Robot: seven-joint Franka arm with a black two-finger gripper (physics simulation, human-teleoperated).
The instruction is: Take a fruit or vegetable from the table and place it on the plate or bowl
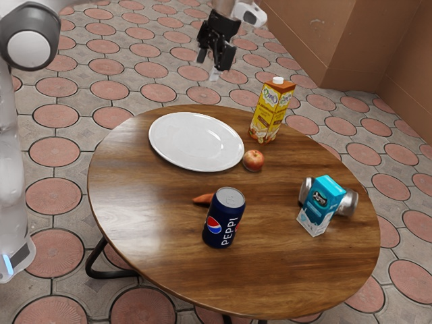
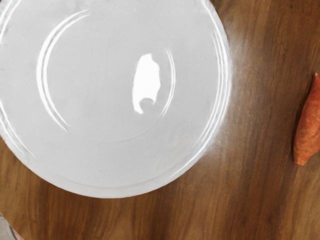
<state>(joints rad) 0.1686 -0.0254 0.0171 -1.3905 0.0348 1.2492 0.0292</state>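
Well, at the exterior view's left stands the arm's pale column (image 1: 10,169); it reaches over to the black gripper (image 1: 214,65), which hangs high above the round wooden table (image 1: 155,223); its fingers are parted with a clear gap, and they have hold of nothing. Toward the table's left and far side lies the white plate (image 1: 196,140), bare; in the wrist view the plate (image 2: 115,95) sits under the hand, with the table (image 2: 250,200) around it and the carrot (image 2: 307,125) lying off beyond its rim, well apart from it. On the table, the carrot (image 1: 203,198) lies flat on the wood, just beside the upright Pepsi can (image 1: 223,217) and partly behind it; further right the apple (image 1: 253,160) rests on the wood, close beside the plate's rim; behind the apple stands the yellow juice carton (image 1: 272,109), upright; at the exterior view's right a teal box (image 1: 321,204) leans against a silver can (image 1: 348,202) lying on its side.
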